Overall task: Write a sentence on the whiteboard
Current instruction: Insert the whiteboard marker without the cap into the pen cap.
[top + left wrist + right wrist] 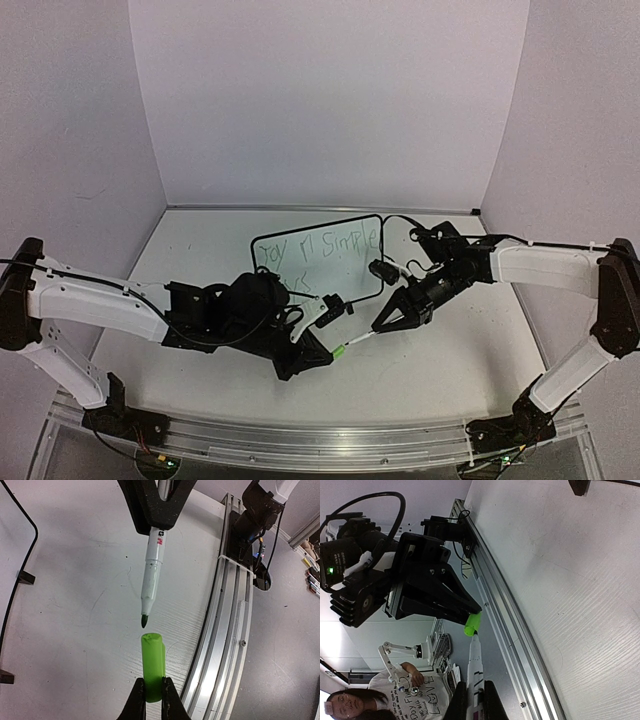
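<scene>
Left wrist alone shows marker [152, 575] tip clear of cap [153, 666] (left tool [153, 695] clamps cap, right tool [474, 697] marker).

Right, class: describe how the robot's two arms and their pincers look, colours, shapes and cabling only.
Both the left arm and right arm have white tubular links with black joints and black bases. Thin black cables run along them. The left pincer and right pincer are black, tapering to two narrow fingers.

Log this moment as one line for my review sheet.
stage: recapping, cap not yet on | left gripper: shut on green cap | right gripper: shut on marker, tip facing cap | whiteboard: sentence written
</scene>
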Action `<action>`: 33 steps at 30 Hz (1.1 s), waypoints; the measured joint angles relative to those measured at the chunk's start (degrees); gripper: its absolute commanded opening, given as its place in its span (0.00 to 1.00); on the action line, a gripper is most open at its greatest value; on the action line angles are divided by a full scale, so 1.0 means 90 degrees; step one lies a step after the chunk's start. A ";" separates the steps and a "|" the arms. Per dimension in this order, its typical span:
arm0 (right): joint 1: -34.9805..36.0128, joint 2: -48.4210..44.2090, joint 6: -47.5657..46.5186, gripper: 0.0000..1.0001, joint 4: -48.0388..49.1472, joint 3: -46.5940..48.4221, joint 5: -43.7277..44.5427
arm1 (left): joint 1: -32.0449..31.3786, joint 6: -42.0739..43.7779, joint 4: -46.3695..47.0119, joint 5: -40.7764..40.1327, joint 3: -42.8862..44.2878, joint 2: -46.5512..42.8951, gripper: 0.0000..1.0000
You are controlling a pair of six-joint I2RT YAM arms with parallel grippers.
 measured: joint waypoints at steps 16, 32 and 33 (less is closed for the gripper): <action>0.0114 0.0023 -0.0095 0.00 0.0000 0.0000 -0.0177 | 0.0000 0.0002 -0.0003 0.0012 0.0000 0.0005 0.00; 0.0191 0.0271 -0.0146 0.00 0.0000 0.0039 -0.0233 | 0.0000 0.0159 -0.0142 0.0184 0.0081 0.0036 0.00; 0.0211 0.0283 -0.0152 0.00 -0.0005 0.0047 -0.0235 | 0.0000 0.0181 -0.0164 0.0207 0.0118 0.0068 0.00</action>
